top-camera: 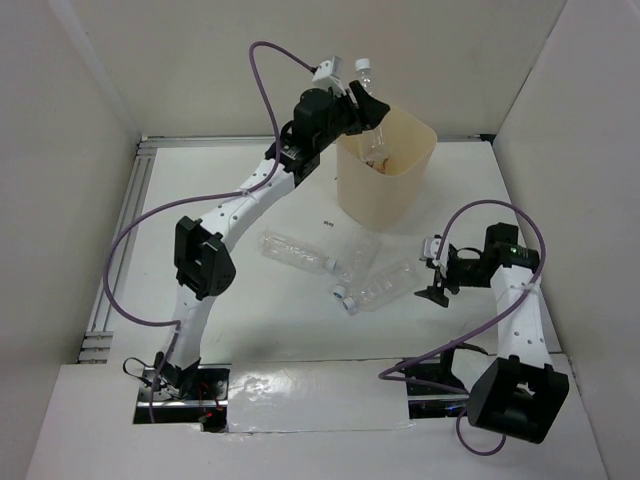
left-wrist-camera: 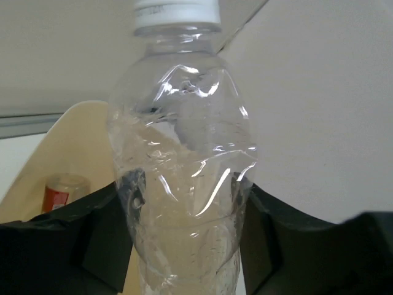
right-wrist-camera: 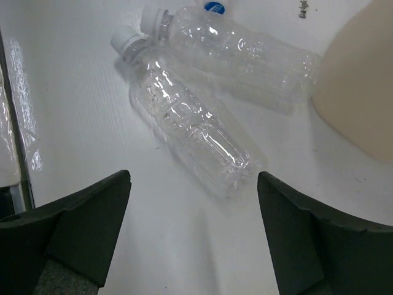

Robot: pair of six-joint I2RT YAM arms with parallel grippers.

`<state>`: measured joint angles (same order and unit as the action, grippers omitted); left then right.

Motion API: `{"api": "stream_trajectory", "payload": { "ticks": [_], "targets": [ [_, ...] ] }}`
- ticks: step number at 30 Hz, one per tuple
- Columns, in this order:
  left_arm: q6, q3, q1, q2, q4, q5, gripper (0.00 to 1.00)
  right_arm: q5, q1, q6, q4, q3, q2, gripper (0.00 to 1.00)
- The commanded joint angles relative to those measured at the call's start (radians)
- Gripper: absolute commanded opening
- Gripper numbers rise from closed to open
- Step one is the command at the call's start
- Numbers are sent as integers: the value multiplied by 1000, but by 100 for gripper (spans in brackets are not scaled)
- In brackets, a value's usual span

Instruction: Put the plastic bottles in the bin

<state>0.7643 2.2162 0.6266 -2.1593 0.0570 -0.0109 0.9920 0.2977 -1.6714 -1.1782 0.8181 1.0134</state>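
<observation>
On the table (top-camera: pixel 250 330) the cream bin (top-camera: pixel 385 175) stands toward the far side. Over its rim the left gripper (top-camera: pixel 366 102) is clamped on an upright white-capped bottle (top-camera: pixel 365 75). The right gripper (top-camera: pixel 437 279) hangs wide open, holding nothing, just beside three bottles (top-camera: pixel 385 287) lying flat. A red-labelled bottle (left-wrist-camera: pixel 60 190) sits inside the bin.

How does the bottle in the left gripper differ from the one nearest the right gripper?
The held bottle stands cap-up, clamped in the left gripper by the bin; the table bottle lies on its side, untouched, before the open right gripper. The held bottle looks dented; the table bottle keeps its ribbed shape. Both are clear with white caps.
</observation>
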Motion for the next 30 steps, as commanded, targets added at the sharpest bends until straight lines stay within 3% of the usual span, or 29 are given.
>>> {"api": "stream_trajectory", "payload": {
  "ticks": [1, 2, 4, 11, 15, 17, 20, 25, 28, 30],
  "targets": [
    [-2, 111, 4, -49, 87, 34, 72, 77, -14, -103, -21, -28, -30, 91],
    [-16, 141, 13, -85, 75, 43, 89, 86, -26, -123, -9, -28, -30, 93],
    [-16, 154, 13, -111, 55, 58, 100, 86, -41, -146, 40, -51, -21, 94],
    [-49, 206, 13, -123, 32, 58, 100, -64, -202, -225, 242, -121, 33, 94],
    [-124, 107, 13, 2, -57, 81, 100, -188, -299, -215, 405, -151, 118, 94],
    [-152, 3, 13, 151, -117, 110, 100, -261, -331, -215, 466, -151, 171, 94],
    [-164, -273, 4, 368, -261, 204, 100, -332, -380, -214, 544, -140, 286, 94],
    [19, -751, -28, 604, -443, 213, 100, -409, -417, -226, 559, -105, 425, 89],
    [152, -951, -38, 708, -483, 204, 100, -446, -448, -226, 537, -105, 461, 73],
    [231, -1033, -38, 746, -483, 204, 100, -431, -460, -226, 476, -76, 461, 47]
  ]
}}
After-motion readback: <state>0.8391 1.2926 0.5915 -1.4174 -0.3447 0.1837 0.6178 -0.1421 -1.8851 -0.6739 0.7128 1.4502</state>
